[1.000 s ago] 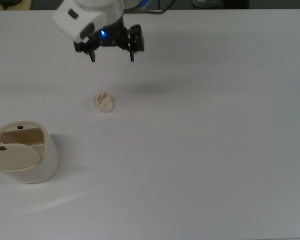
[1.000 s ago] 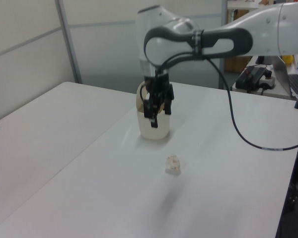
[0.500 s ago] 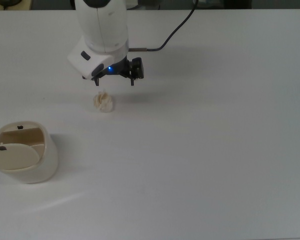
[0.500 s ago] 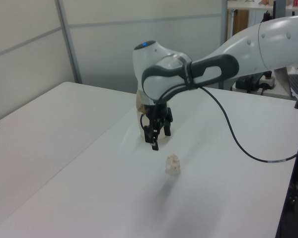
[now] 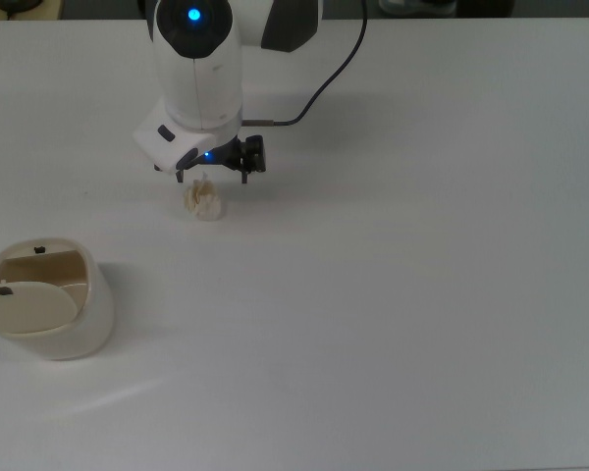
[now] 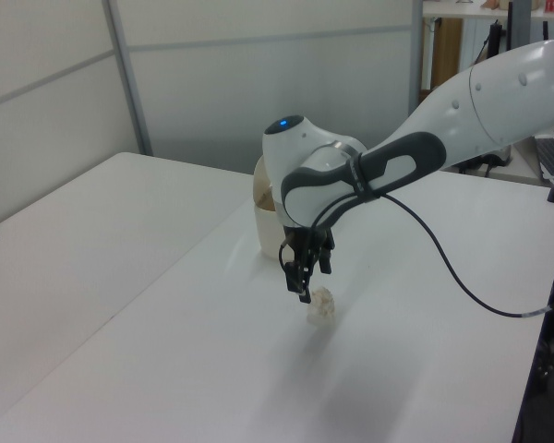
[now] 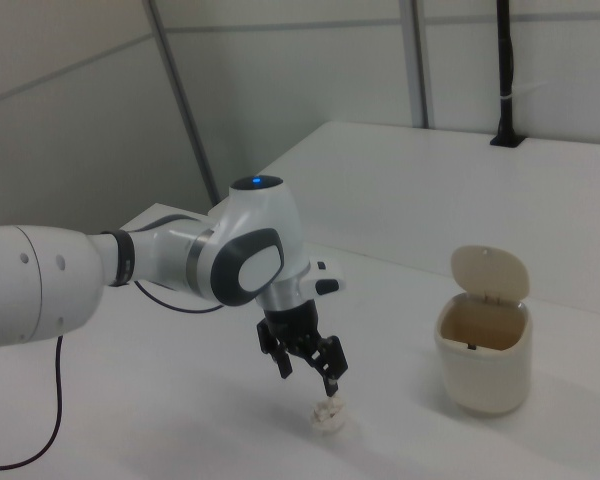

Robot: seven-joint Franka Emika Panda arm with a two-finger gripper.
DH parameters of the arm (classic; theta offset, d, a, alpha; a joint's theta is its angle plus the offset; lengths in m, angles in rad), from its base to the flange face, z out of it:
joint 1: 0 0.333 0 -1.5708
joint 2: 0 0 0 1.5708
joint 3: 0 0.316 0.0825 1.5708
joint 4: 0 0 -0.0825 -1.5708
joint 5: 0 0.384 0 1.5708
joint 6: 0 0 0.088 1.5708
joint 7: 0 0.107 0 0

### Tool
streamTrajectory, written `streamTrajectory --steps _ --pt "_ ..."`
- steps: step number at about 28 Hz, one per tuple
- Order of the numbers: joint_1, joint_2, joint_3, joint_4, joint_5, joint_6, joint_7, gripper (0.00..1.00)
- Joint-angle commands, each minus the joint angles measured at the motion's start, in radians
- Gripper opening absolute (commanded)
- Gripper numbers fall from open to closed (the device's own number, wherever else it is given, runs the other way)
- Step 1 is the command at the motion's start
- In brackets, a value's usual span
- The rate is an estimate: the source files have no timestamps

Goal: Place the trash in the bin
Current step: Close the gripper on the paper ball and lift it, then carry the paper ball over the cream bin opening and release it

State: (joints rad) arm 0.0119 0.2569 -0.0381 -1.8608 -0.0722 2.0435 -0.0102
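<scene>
Hanging spread and empty, black jaws straddle the lumpy crumpled trash (image 5: pixel 204 200); smooth round bin (image 5: pixel 77 329) well apart.

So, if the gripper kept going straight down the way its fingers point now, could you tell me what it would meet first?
Most likely the trash: the open gripper hangs just above it, apart from it. Exact alignment is hard to judge, so one finger might reach the table beside it first.

**Pale colours, one blue light**

The trash (image 5: pixel 203 200) is cream-white. The bin (image 5: pixel 64 324) is cream-white outside, tan inside, with small black marks at its rim. The gripper (image 5: pixel 214 177) is black under a white arm (image 5: pixel 198 78) with a blue light. The worktop (image 5: pixel 393 294) is plain white.
</scene>
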Motion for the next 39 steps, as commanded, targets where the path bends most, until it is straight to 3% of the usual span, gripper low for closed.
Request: streamTrajectory --steps 1,8,12,14,16,18,19,20,24,28,32,34,36,39 --pt "-0.006 -0.021 -0.005 -0.081 -0.044 0.087 0.033 1.00" --pt "-0.015 0.053 -0.005 -0.084 -0.115 0.150 0.094 1.00" --pt "-0.017 0.065 -0.005 -0.084 -0.127 0.159 0.105 1.00" --pt "-0.013 0.073 -0.003 -0.081 -0.129 0.161 0.119 0.94" --pt "-0.010 0.076 -0.005 -0.078 -0.130 0.161 0.122 0.81" --pt "-0.009 0.079 -0.003 -0.078 -0.139 0.161 0.122 0.60" --pt "-0.009 0.079 -0.003 -0.074 -0.141 0.159 0.124 0.37" --pt "-0.009 0.079 -0.003 -0.072 -0.141 0.159 0.127 0.28" --pt "-0.009 0.075 -0.003 -0.040 -0.139 0.150 0.174 0.00" --pt "-0.010 0.064 -0.003 -0.020 -0.133 0.145 0.199 0.00" --pt "-0.018 0.061 -0.003 0.070 -0.113 0.083 0.199 0.00" --pt "-0.023 0.064 -0.005 0.126 -0.084 0.040 0.197 0.00" --pt "-0.049 0.064 -0.005 0.204 -0.025 -0.005 0.193 0.00" --pt "-0.072 0.062 -0.005 0.271 0.014 -0.032 0.193 0.00"
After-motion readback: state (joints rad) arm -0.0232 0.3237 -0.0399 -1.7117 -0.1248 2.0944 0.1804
